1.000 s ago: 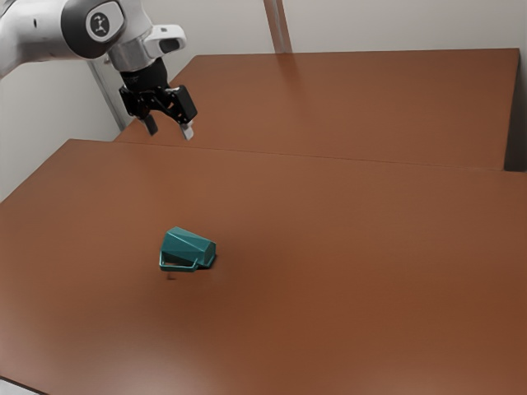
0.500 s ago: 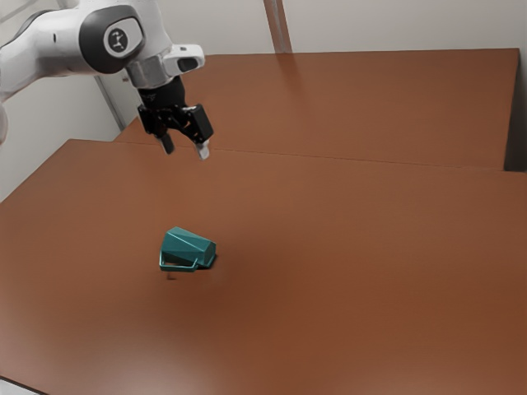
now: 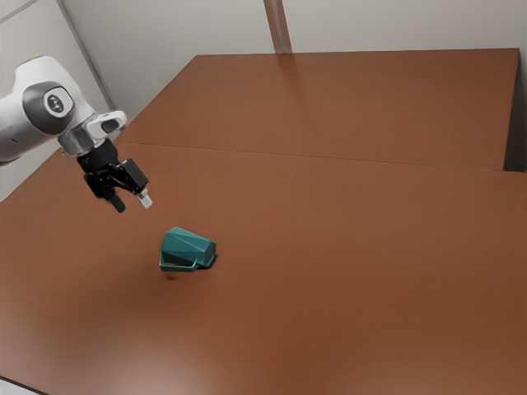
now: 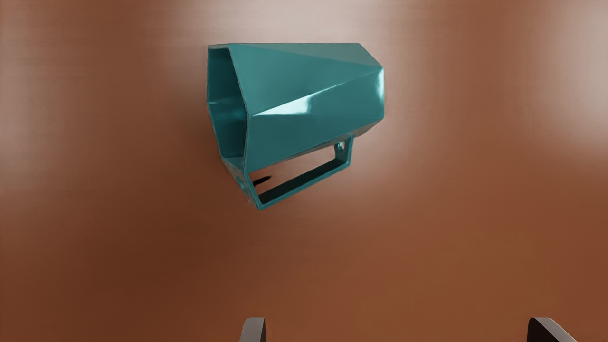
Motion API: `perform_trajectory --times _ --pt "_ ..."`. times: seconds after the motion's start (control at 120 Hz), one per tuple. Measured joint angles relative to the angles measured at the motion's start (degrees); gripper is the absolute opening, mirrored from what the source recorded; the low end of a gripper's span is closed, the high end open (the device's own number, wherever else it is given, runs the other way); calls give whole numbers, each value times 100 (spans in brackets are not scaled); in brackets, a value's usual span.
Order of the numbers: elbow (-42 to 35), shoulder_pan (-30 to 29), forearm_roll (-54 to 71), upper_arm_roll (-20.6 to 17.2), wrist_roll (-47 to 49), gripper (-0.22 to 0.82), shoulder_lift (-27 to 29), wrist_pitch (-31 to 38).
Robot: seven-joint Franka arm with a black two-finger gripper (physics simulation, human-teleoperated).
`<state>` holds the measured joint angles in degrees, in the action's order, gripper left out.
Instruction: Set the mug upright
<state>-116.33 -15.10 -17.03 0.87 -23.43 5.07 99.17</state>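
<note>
Since the last frame, claw [image 3: 132,204] is being brought lower & over toward the exterior view's left, so that it's now being held nearer the mug [image 3: 188,245], w/ the two still being kept apart. Mug's spot & pose are being kept the same as before. Claw is being held wide: in the wrist view its fingers [image 4: 254,330] are being shown far apart, w/ bare table [image 3: 346,288] being seen btwn their tips.

Mug, teal & many-sided, is being borne by the table on its side, i.e. not upright. From the claw, it's being seen lower down & toward the exterior view's right. In the wrist view it's being shown beyond the fingertips, w/ its handle [image 4: 305,184] being turned to the side nearer them. Mouth [image 4: 228,123] is being shown roughly in line w/ one finger, a bit outside it; closed end [image 4: 377,95] is being placed within the span btwn the two fingers. Inside of the cup is being partly shown thru the mouth. Small dark mark [image 4: 262,180] is being framed by the handle, near the mouth end. Arm [image 3: 62,103] is being extended to the claw from the exterior view's left.
</note>
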Motion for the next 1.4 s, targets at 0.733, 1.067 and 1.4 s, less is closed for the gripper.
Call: perform_trajectory --times 0.733,1.067,1.4 --pt "524 -1015 -2525 -25 -2813 60 -2249 249" --pt "301 -1021 -2782 -65 -3333 60 -2408 183" --pt "292 -1045 -3159 -122 -3738 45 -2690 -28"
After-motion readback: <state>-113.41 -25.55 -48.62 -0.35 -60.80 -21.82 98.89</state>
